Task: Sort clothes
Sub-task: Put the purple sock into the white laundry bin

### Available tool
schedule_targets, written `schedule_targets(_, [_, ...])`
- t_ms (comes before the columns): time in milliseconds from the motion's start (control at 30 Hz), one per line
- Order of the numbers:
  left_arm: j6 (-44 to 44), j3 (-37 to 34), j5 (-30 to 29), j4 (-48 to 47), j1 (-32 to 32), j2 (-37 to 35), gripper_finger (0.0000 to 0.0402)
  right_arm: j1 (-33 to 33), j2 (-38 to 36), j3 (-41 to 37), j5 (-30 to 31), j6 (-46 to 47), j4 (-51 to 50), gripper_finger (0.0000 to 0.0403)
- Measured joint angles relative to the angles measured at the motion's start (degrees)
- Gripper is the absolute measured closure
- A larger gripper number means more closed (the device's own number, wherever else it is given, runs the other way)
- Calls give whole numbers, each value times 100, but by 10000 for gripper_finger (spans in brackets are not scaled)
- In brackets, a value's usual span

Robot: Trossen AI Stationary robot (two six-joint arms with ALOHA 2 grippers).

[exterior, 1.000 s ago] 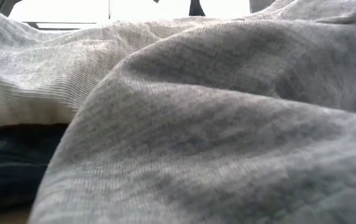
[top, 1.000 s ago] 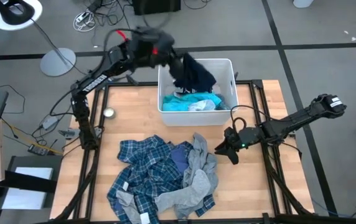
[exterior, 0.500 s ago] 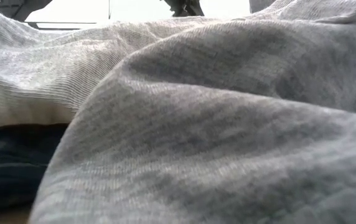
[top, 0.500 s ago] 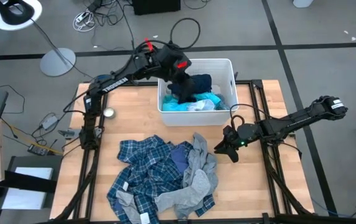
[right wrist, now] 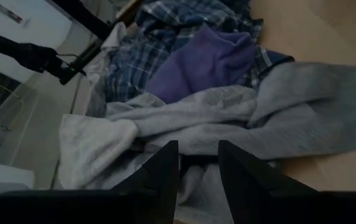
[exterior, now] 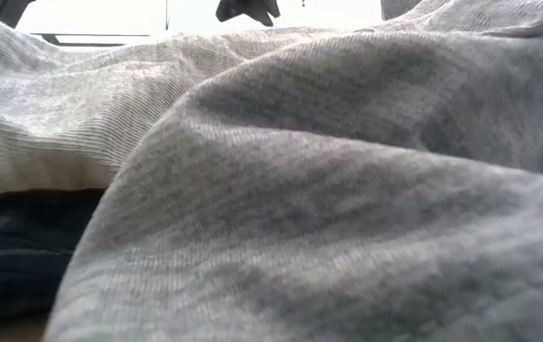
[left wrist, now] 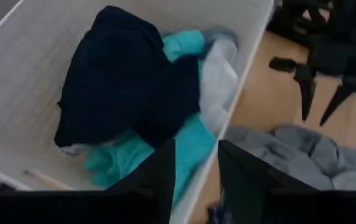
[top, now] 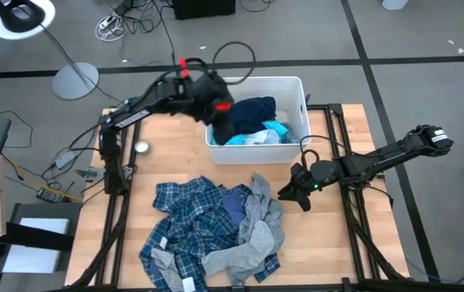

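Observation:
The white bin stands at the table's far edge. In it the dark navy garment lies bunched on top of the turquoise one. My left gripper hovers open over the bin's near left part, holding nothing. On the wood nearer the front lies a pile: the blue-white plaid shirt, a purple-blue piece and the grey garment, which fills the low view. My right gripper stands open just right of the pile, its fingers empty.
A small round metal thing lies on the wood left of the bin. Bare wood shows to the right of the pile. Black frame rails run along the table's sides.
My left gripper has come down from above the bin toward its near left corner and has let go of the dark navy garment. The garment, which hung below the fingers, now lies bunched in the bin on the turquoise one.

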Motion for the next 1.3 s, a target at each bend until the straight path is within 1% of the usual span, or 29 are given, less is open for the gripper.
schedule_targets(100, [-85,-31,-167,-226,-390,-166,276,0,1,3,6,2,127,288])
schedule_targets(167, [-102,-171,-403,-305,-680,-274,276,0,2,4,48,2,205,288])
schedule_targets(233, [-238,-441,-818,-315,-991,-404,276,0,2,7,50,0,322,288])
schedule_targets(300, [-442,-896,-1163,-157,-1280,-577,276,0,1,7,54,0,358,288])
schedule_targets(400, [-873,-1897,-1292,363,-1659,-982,276,0,1,7,55,-16,381,288])
schedule_targets(567, [-1730,-4015,-1243,1852,-2159,-1793,276,2,2,19,201,-67,398,288])
schedule_targets(667, [-2313,-5117,-1110,2716,-2381,-2305,276,24,18,215,243,-262,368,290])
schedule_targets(733, [-2659,-5726,-1095,3167,-2531,-2596,276,58,60,481,256,-545,168,296])
schedule_targets(800, [-2941,-6269,-1067,3556,-2687,-2846,276,100,152,857,363,-834,-326,309])
schedule_targets(900, [-3243,-6868,-1051,4036,-2914,-3181,276,140,424,1505,551,-1257,-1096,334])
schedule_targets(1000, [-3431,-7212,-1053,4121,-3088,-3382,275,140,800,2105,573,-1546,-1638,359])
schedule_targets(1167, [-3618,-7540,-1057,4110,-3419,-3616,275,142,1647,2982,564,-1754,-2073,394])
schedule_targets(1300, [-3780,-7800,-1214,4195,-3843,-3874,275,164,2444,3658,546,-1826,-2556,397])
